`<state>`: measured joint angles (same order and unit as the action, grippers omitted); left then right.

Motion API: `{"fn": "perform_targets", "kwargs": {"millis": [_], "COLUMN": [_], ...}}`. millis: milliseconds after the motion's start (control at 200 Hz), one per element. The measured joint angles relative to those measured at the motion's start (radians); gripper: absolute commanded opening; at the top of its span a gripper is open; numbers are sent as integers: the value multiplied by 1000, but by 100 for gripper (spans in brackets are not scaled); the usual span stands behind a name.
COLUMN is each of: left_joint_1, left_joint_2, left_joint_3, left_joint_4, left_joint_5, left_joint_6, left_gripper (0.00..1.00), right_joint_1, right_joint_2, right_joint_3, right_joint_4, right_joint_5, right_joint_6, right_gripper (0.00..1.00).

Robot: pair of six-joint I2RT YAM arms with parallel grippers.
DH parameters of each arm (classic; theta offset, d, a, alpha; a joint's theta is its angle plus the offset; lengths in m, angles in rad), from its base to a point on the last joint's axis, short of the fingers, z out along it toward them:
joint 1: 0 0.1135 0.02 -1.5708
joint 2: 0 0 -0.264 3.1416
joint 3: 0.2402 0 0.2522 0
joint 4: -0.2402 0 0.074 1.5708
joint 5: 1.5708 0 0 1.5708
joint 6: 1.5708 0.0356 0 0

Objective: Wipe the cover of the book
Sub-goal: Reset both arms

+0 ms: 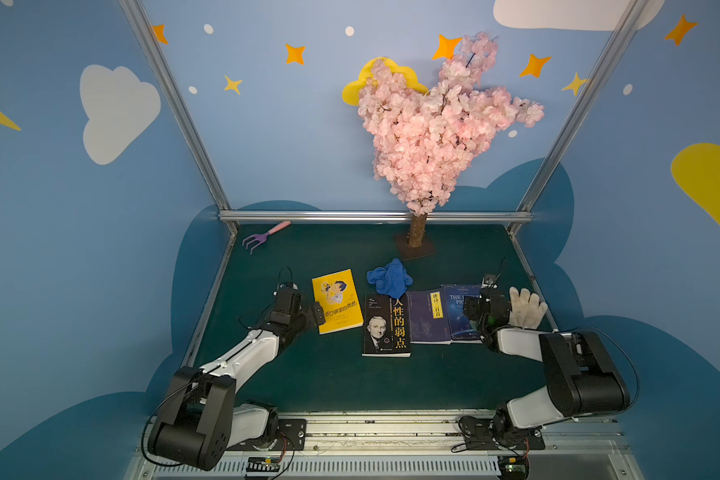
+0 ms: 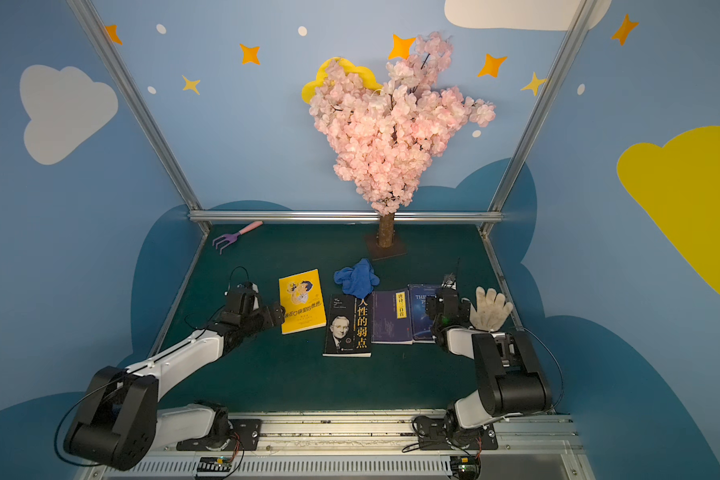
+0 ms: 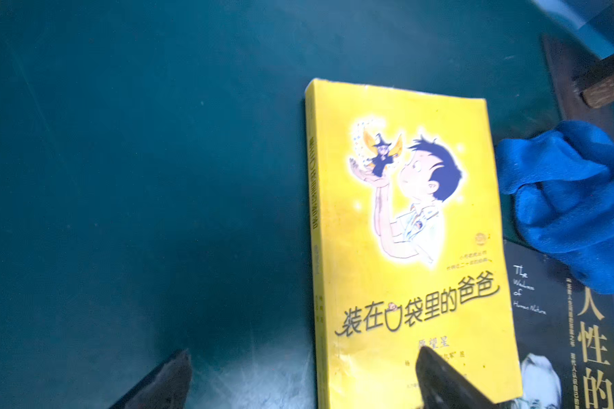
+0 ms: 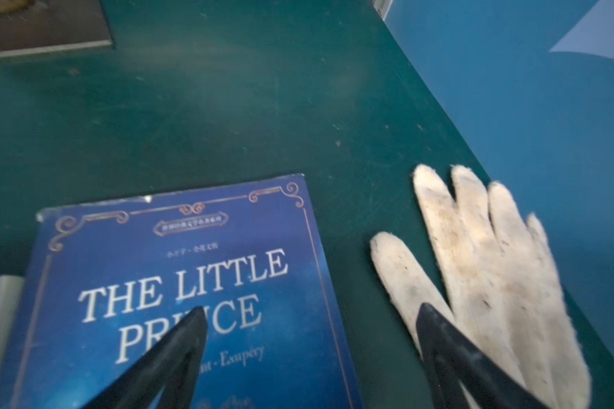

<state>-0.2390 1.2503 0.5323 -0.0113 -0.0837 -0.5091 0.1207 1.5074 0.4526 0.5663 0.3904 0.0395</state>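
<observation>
Several books lie in a row on the green table: a yellow book [image 1: 336,301] [image 3: 404,230], a black book [image 1: 386,326], a purple book [image 1: 426,318] and a blue "The Little Prince" book [image 4: 178,283]. A crumpled blue cloth [image 1: 389,277] [image 3: 567,202] rests on the table, overlapping the black book's far edge; nothing holds it. My left gripper [image 1: 312,316] [image 3: 303,354] is open, straddling the yellow book's spine edge at its near corner. My right gripper [image 1: 474,307] [image 4: 312,308] is open and empty, between the blue book and a glove.
A dirty white glove [image 1: 526,307] [image 4: 493,269] lies by the table's right edge. A pink blossom tree [image 1: 417,230] stands on a base at the back. A small purple rake [image 1: 264,237] lies in the back left corner. Metal frame rails border the table.
</observation>
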Motion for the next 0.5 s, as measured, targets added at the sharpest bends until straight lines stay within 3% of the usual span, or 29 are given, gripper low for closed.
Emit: {"fn": "perform_targets", "kwargs": {"millis": [150, 345, 501], "left_joint_1": [-14, -15, -14], "left_joint_2": [-84, -239, -391], "left_joint_3": [-37, -77, -249], "left_joint_4": [58, 129, 402], "left_joint_5": [-11, -126, -228], "left_joint_6": [43, 177, 341], "left_gripper": [100, 100, 100], "right_joint_1": [-34, -34, -34], "right_joint_2": [-5, -10, -12], "right_joint_3": [-17, -11, -11], "right_joint_4": [61, 57, 57], "right_joint_5": [-121, -213, -232], "right_joint_6": [-14, -45, -48], "right_gripper": [94, 94, 94]}}
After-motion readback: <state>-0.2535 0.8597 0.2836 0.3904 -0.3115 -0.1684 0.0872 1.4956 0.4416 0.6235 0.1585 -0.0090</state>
